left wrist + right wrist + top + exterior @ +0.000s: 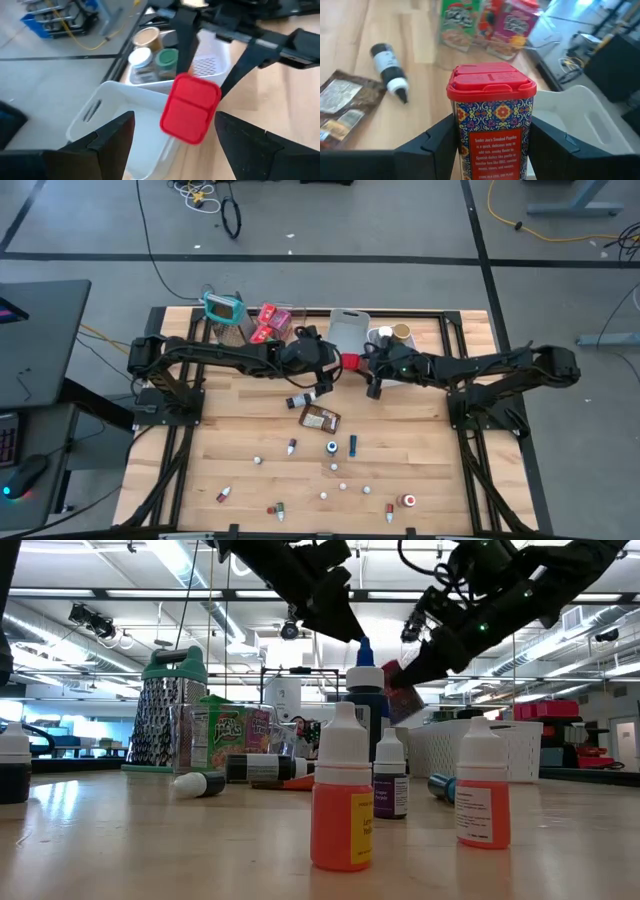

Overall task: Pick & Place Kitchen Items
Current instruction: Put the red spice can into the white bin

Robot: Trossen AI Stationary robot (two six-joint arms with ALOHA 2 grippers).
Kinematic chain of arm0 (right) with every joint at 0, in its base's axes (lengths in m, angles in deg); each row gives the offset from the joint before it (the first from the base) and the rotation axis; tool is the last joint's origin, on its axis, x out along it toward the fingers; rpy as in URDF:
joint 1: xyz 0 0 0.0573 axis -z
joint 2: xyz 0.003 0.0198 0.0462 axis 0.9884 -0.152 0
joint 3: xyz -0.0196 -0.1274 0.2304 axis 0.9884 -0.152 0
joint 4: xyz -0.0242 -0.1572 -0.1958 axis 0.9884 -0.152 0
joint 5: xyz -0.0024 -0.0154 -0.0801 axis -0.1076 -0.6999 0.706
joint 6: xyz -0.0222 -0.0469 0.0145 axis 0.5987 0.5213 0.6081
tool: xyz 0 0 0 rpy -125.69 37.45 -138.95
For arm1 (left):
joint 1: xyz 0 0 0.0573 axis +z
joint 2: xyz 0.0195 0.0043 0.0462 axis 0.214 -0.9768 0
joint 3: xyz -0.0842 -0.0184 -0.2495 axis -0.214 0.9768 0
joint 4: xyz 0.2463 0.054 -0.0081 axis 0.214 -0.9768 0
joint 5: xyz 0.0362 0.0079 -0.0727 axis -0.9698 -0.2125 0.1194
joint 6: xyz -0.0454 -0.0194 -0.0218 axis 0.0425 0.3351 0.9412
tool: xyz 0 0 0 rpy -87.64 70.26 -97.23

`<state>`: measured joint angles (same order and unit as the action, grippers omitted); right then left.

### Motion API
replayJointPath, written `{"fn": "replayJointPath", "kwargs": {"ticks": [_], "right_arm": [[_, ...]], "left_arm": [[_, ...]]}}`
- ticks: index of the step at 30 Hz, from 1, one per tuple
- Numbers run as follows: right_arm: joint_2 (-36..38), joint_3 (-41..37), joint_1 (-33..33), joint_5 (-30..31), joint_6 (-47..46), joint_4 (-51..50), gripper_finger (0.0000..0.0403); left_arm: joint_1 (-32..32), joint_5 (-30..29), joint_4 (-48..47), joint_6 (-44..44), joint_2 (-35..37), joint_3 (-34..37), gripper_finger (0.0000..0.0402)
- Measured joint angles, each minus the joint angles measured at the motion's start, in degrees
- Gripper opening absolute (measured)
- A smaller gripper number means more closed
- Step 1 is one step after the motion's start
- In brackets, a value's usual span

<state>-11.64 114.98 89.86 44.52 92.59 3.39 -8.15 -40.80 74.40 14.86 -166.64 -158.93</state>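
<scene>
Here, red-lidded patterned paprika tin [492, 127], clamped upright in right end effector [490, 145]

My paprika tin [492, 125]: base cut off at 6 o'clock, small print blurred. Tiny bits [342, 487] near table front too small to identify.
</scene>
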Motion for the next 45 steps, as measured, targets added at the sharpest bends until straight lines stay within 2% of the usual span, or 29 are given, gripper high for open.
{"fn": "replayJointPath", "kwargs": {"ticks": [6, 12, 16, 24, 29, 36, 45], "right_arm": [[5.4, 0.0, -0.2, 2.3, -2.7, -2.3, 0.021], [15.8, 0.0, -1.8, 6.9, -7.6, -19.4, 0.021], [21.4, 0.0, -2.9, 7.4, -13.7, -27.7, 0.021], [23.7, -2.8, -3.2, 9.4, -14.8, -34.1, 0.021], [23.5, -6.6, -1.8, 9.5, -13.1, -31.5, 0.0211], [22.8, -10.7, 1.5, 0.5, -7.8, -21.5, 0.0211], [21.3, -14.1, 5.2, 0.7, -10.3, -16.1, 0.0229]], "left_arm": [[0.0, -0.9, -0.1, 0.5, 0.0, 0.0, 0.0286], [0.0, -0.9, -0.2, 0.5, 0.0, 0.0, 0.0286], [0.0, -0.8, -0.2, 1.3, 0.0, 0.0, 0.0286], [-0.1, 2.2, -0.2, 3.1, 0.0, 0.0, 0.0286], [-0.1, 3.0, -0.2, 3.5, 0.0, 0.0, 0.0286], [-0.1, 3.0, -0.2, 6.1, 0.0, 0.0, 0.0286], [-0.1, 8.5, -0.2, 7.3, 0.0, 0.0, 0.0286]]}}
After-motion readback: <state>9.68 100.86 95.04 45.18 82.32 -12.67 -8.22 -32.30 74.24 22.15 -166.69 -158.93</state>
